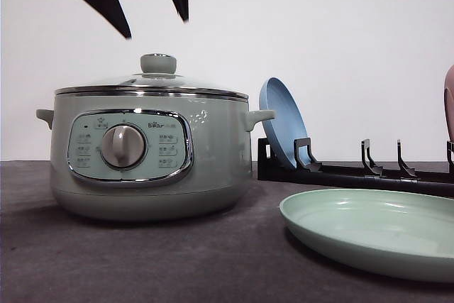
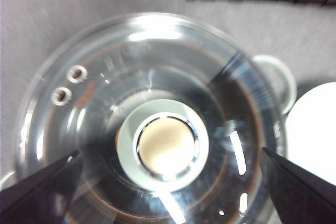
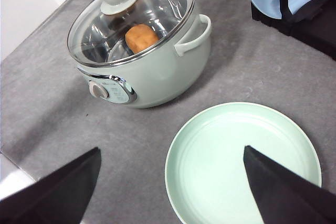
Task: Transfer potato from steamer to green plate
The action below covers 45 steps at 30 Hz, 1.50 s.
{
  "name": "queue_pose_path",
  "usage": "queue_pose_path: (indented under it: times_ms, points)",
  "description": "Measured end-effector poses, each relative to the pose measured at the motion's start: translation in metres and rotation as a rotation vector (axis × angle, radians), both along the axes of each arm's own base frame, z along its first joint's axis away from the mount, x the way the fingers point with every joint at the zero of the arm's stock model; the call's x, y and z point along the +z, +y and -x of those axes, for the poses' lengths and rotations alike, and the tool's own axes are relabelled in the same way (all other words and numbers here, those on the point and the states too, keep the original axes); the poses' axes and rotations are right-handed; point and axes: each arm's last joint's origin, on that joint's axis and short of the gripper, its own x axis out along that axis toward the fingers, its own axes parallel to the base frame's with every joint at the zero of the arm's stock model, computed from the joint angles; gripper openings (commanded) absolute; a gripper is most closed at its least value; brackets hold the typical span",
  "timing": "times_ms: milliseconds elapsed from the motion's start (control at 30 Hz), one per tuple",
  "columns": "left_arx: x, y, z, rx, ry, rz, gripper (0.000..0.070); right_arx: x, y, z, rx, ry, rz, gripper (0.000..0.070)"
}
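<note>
The steamer (image 1: 149, 154) stands at the left of the table with its glass lid (image 3: 131, 19) on. Through the glass I see the orange-brown potato (image 3: 140, 38) inside. My left gripper (image 1: 157, 28) hangs open straight above the lid knob (image 1: 157, 64), not touching it. In the left wrist view its fingers (image 2: 39, 192) flank the knob (image 2: 165, 145) from above. The green plate (image 1: 376, 232) lies bare at the front right. My right gripper (image 3: 172, 150) hovers open high over the plate (image 3: 244, 163), holding nothing.
Behind the plate, a black dish rack (image 1: 355, 172) holds an upright blue plate (image 1: 282, 122). A brownish object (image 1: 449, 101) pokes in at the right edge. The steamer's side handle (image 3: 194, 35) points toward the rack. The table's edge (image 3: 10, 150) runs past the steamer's dial side.
</note>
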Motion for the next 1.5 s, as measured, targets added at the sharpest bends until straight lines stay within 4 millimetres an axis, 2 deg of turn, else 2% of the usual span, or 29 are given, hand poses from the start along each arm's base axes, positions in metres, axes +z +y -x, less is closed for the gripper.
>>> queue_pose_path:
  times_ms: [300, 400, 633, 800, 933, 1133, 1500]
  points:
    - [-0.024, -0.009, -0.017, -0.001, 0.053, -0.031, 0.0699, 0.000, 0.000, 0.000, 0.000, -0.001, 0.000, 0.0548]
    - [-0.025, -0.010, -0.018, -0.001, 0.057, -0.033, 0.0664, 0.000, 0.000, 0.000, 0.000, -0.001, 0.000, 0.0548]
    - [-0.025, -0.010, -0.018, -0.001, 0.058, -0.034, 0.0659, 0.000, 0.000, 0.000, 0.000, -0.001, 0.000, 0.0548]
    - [-0.026, -0.010, -0.019, -0.001, 0.059, -0.034, 0.0582, 0.000, 0.000, 0.000, 0.000, -0.001, 0.000, 0.0548]
    - [-0.029, -0.011, -0.020, -0.001, 0.067, -0.038, 0.0581, 0.000, 0.000, 0.000, 0.000, -0.001, 0.000, 0.0548]
    - [-0.034, -0.013, -0.023, -0.003, 0.083, -0.046, 0.0531, 0.000, 0.000, 0.000, 0.000, -0.001, 0.000, 0.0548]
    - [-0.039, -0.015, -0.025, -0.010, 0.095, -0.055, 0.0179, 0.000, 0.000, 0.000, 0.000, -0.001, 0.000, 0.0548]
